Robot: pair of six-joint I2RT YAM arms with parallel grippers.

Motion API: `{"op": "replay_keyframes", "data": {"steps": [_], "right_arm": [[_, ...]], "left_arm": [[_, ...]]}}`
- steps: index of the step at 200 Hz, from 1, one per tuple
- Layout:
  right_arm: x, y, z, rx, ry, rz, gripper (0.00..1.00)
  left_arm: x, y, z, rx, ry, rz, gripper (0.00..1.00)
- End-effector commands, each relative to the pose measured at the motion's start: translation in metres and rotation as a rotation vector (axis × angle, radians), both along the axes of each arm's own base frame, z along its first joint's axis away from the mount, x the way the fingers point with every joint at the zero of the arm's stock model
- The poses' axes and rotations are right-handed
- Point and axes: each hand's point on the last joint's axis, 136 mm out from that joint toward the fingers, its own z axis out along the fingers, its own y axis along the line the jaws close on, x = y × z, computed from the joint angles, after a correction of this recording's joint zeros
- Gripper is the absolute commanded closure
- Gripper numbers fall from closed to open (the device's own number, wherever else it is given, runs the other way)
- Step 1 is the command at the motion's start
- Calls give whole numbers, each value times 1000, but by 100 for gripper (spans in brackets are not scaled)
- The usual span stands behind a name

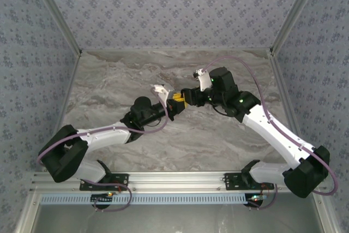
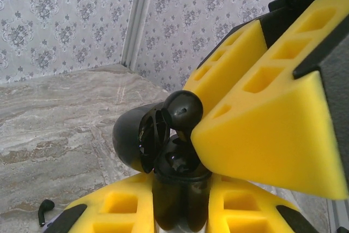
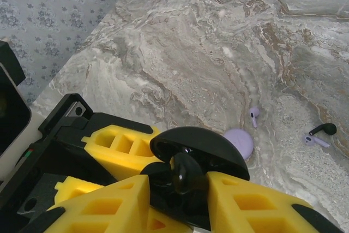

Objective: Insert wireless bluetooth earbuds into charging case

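My left gripper (image 2: pixel 181 197) is shut on the charging case (image 2: pixel 175 162), a small black round case whose lid (image 2: pixel 133 137) stands hinged open to the left. Right above the open case, my right gripper (image 3: pixel 182 203) is shut on one glossy black earbud (image 3: pixel 188 174), pinched between its yellow fingers (image 3: pixel 256 205). In the left wrist view that earbud (image 2: pixel 184 110) sits at the case mouth, touching the lid's edge. A second black earbud (image 3: pixel 325 129) lies loose on the table. In the top view both grippers (image 1: pixel 181 102) meet over the table's middle.
A pale lavender flat disc (image 3: pixel 240 141) lies on the marble table (image 3: pixel 218 36) just behind the case, with two small lavender earbuds (image 3: pixel 253 115) (image 3: pixel 315 140) near it. Patterned walls (image 1: pixel 174 4) close in the back and both sides.
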Motion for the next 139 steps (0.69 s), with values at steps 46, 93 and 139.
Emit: {"op": "replay_keyframes", "data": {"steps": [46,93,139], "right_arm": [[-10,2,17,-5,-44,40,71],[-7,-2,15,-28,-50,13,70],[-4,-5,13,-38,-44,-9,65]], "left_arm": [[-5,3,16,-24,-48,1,85],[-7,3,18,-29,-57,-9,85],[-10,3,20,-38,-69,-25,85]]}}
